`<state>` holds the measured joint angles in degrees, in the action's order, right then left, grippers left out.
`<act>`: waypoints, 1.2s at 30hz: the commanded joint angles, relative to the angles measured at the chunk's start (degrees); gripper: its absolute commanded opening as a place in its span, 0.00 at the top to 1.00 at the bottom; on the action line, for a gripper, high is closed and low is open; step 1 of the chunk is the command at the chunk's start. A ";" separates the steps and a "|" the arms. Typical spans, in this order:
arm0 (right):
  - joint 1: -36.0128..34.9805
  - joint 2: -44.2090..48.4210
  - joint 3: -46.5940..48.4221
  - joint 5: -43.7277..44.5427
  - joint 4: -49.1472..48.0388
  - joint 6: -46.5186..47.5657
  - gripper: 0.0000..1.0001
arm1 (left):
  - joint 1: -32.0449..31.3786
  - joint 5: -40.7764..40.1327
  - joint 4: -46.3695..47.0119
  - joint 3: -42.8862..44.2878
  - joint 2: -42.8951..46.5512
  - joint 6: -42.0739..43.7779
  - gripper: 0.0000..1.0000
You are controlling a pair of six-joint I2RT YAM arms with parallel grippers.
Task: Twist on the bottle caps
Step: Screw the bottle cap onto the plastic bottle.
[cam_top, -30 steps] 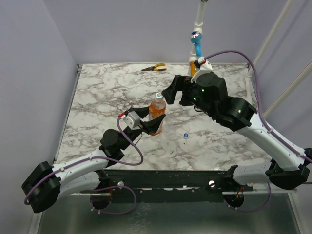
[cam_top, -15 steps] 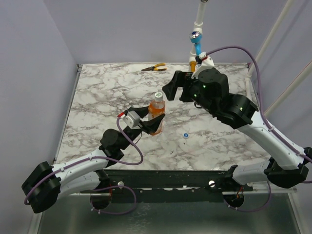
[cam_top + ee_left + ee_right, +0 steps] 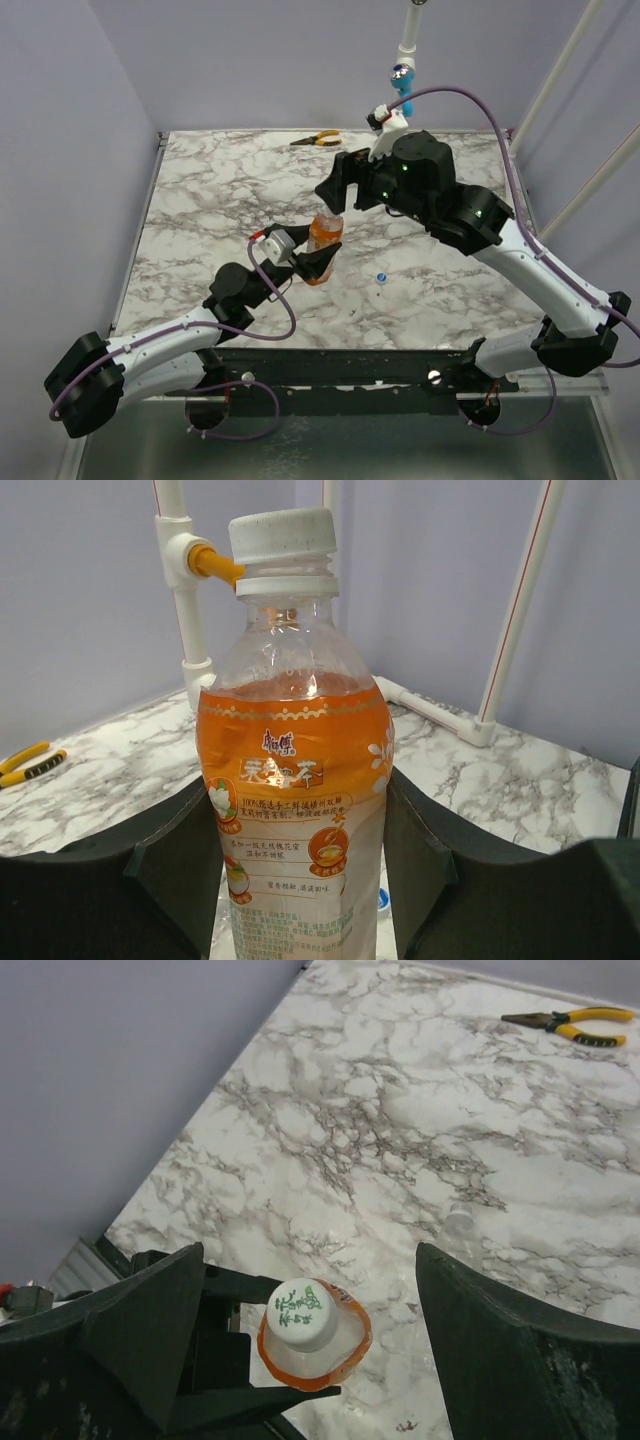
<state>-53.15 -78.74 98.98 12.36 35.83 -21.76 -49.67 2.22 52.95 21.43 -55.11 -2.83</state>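
Near the middle of the marble tabletop [image 3: 200, 200], my left pincer [image 3: 320, 258] is clamped on the bottle [image 3: 295, 780] at its label, standing it upright. My right pincer [image 3: 335, 198] hangs above it, jaws wide on either side of the whitish cap [image 3: 300, 1315], touching nothing. That cap sits on the neck. I judge it only loosely seated, so this is the approach before tightening. Next I must lower, close squarely on the cap, then twist. The blue cap [image 3: 381, 277] lies loose nearer the near edge.
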 commanded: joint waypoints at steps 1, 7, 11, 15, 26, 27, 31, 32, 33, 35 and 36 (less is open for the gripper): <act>-0.02 -1.29 -0.88 -6.49 0.64 3.76 0.11 | 0.05 3.03 -2.31 1.67 1.25 -0.96 0.66; -0.03 -0.54 -4.07 -7.51 -0.95 2.96 0.14 | 0.10 3.01 -2.43 2.28 0.86 -1.15 0.66; -0.07 -0.36 -5.09 -7.09 -1.47 2.39 0.20 | 0.10 3.10 -2.43 2.69 0.46 -1.04 0.66; -0.03 -0.02 -5.89 -6.18 -1.89 2.08 0.25 | 0.05 3.04 -2.50 2.96 0.47 -0.92 0.66; -0.11 0.56 -4.92 -4.21 -2.36 2.10 0.29 | 0.10 3.15 -2.59 2.81 -0.18 -1.23 0.66; -0.12 0.39 -4.73 -4.21 -2.22 2.15 0.30 | 0.05 3.06 -2.59 2.78 -0.18 -1.30 0.66; -0.25 0.32 -4.88 -4.03 -2.07 2.09 0.35 | 0.10 2.97 -2.59 2.76 -0.26 -1.39 0.66; -0.44 0.27 -4.93 -3.74 -2.08 2.08 0.36 | 0.09 2.92 -2.61 2.78 -0.18 -1.31 0.66; -0.60 0.24 -4.85 -3.58 -1.98 2.12 0.37 | 0.10 2.93 -2.59 2.79 -0.15 -1.31 0.66; -0.71 0.24 -4.87 -3.44 -1.87 2.10 0.38 | 0.10 2.85 -2.57 2.81 -0.16 -1.24 0.66; -0.78 0.19 -4.85 -3.25 -1.74 2.13 0.38 | 0.10 2.79 -2.59 2.81 -0.19 -1.21 0.66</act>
<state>-53.32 -79.35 93.45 7.42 34.52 -19.66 -49.67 3.68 50.39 22.94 -55.29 -3.66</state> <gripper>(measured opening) 0.626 0.575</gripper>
